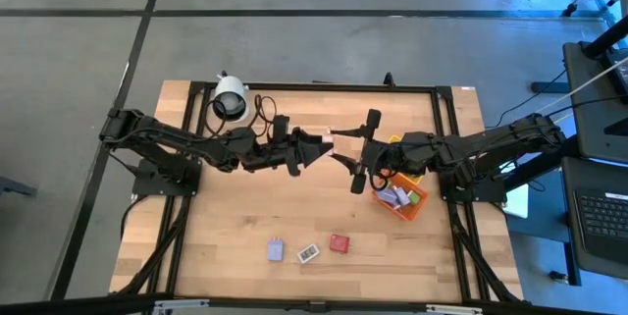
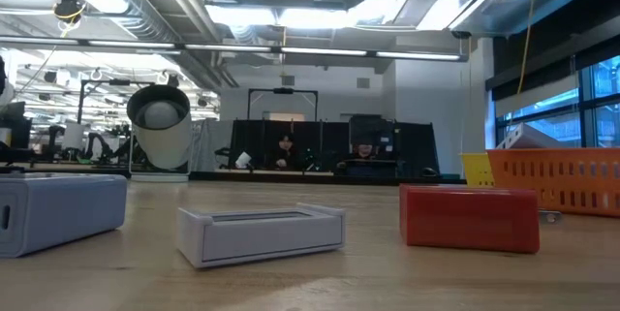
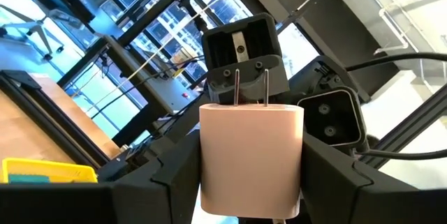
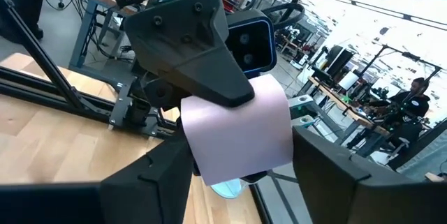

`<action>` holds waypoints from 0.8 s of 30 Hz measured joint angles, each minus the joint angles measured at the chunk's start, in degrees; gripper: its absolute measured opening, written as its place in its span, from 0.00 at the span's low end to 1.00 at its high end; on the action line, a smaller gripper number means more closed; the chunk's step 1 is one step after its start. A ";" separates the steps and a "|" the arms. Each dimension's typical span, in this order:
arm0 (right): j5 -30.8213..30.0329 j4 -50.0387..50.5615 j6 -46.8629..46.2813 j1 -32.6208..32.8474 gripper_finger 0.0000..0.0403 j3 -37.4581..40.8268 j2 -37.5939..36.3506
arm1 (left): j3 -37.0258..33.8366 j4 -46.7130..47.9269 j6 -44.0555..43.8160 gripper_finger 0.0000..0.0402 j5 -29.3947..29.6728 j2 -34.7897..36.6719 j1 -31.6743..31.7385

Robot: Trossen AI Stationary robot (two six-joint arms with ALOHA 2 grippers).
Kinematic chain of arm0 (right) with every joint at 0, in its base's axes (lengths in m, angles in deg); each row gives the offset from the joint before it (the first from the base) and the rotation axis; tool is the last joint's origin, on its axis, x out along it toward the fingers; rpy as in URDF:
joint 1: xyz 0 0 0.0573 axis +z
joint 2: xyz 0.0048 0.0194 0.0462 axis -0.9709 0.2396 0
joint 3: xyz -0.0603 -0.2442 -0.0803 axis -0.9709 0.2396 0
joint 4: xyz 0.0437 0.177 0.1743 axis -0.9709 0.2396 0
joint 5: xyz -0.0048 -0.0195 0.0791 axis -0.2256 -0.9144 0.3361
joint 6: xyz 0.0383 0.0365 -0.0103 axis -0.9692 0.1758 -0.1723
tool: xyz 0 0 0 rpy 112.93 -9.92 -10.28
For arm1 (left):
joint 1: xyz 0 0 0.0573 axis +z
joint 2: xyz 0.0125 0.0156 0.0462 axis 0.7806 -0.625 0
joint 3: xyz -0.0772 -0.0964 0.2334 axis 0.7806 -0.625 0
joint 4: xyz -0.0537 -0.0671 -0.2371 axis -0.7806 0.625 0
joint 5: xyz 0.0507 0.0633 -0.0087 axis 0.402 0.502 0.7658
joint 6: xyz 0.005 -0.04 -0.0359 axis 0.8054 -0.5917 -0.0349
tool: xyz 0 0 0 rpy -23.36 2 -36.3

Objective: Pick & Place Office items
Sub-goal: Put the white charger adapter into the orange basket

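The task stands partly done, by the look of it. Several small items already lie inside the orange bin (image 1: 416, 203) on the right side of the surface (image 1: 226, 246), beside a yellow bin (image 1: 410, 170) that is largely hidden under the right arm. Three items remain loose near the front edge of the surface: a lavender block (image 1: 277, 249), a white-grey flat piece (image 1: 308, 253) and a red block (image 1: 340, 243), set in a row and apart from one another. A fourth item, a pale pink charger plug (image 3: 251, 158), is held in the air above the middle of the surface, between the two arms. The left gripper (image 1: 316, 144) is clamped on the plug's body, its dark fingers (image 3: 167, 182) against either flank. The right gripper (image 1: 345, 147) meets it tip to tip; in its own wrist view its fingers (image 4: 157, 175) flank the plug, but whether they press it I cannot tell. This looks like a handover toward the bin side, not yet completed. As to materials: the plug is smooth matte plastic, a rounded rectangular body with two thin bright metal prongs (image 3: 251, 88) standing from one end. The red block is matte with softened corners; the flat piece is a shallow tray shape with a raised rim. The orange bin has slotted plastic walls. The surface is pale wood planking with visible grain. A white cylinder (image 1: 230, 97) with a dark face stands at the far left, untouched.
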 joint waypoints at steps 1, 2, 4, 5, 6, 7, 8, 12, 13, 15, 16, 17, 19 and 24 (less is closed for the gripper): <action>0.01 0.00 -0.02 0.00 0.53 0.00 0.00 | 0.00 0.00 -0.60 0.48 0.00 0.00 0.00; 0.02 -0.02 -0.04 0.00 0.53 0.00 0.00 | 0.00 0.00 -1.07 0.48 -0.02 0.00 0.00; -0.47 -0.04 -0.08 0.02 0.53 -0.02 0.00 | 0.00 0.00 -1.28 0.49 -0.03 -0.02 0.00; -1.01 -0.03 -0.10 0.04 0.53 0.00 0.02 | 0.00 0.00 -1.28 0.50 -0.04 -0.04 0.01; -1.64 -0.01 -0.17 0.07 0.52 -0.01 0.03 | 0.00 0.00 -1.25 0.52 -0.03 -0.07 0.03; -2.08 -0.02 -0.27 0.07 0.52 0.00 0.07 | 0.00 0.00 -1.17 0.53 -0.02 -0.11 0.05; -2.16 -0.08 -0.63 0.07 0.52 -0.02 0.11 | 0.00 0.02 -0.81 0.55 -0.03 -0.13 0.09; -2.28 0.02 -3.09 0.46 0.52 -0.02 0.13 | 0.00 0.13 -0.45 0.61 -0.51 -0.15 0.62; -2.57 0.52 -3.79 0.58 0.52 -0.04 0.13 | 0.00 0.27 -0.45 0.62 -0.91 -0.15 0.95; -2.72 2.56 -5.01 0.89 0.52 -0.09 0.05 | -0.02 0.50 -0.49 0.65 -1.45 -0.17 1.85; -2.72 4.30 -5.87 1.09 0.52 -0.08 -0.17 | -0.02 0.50 -0.51 0.65 -2.07 -0.17 2.32; -2.73 5.84 -7.06 1.26 0.52 -0.07 -0.42 | -0.02 0.52 -0.54 0.66 -2.69 -0.17 2.86; -2.71 9.02 -10.09 1.31 0.52 -0.07 -1.34 | -0.02 1.16 -0.69 0.67 -4.50 -0.17 3.67; -2.87 22.56 -21.27 1.18 0.52 -0.09 -5.30 | -0.04 2.31 -0.85 0.67 -10.34 -0.17 6.10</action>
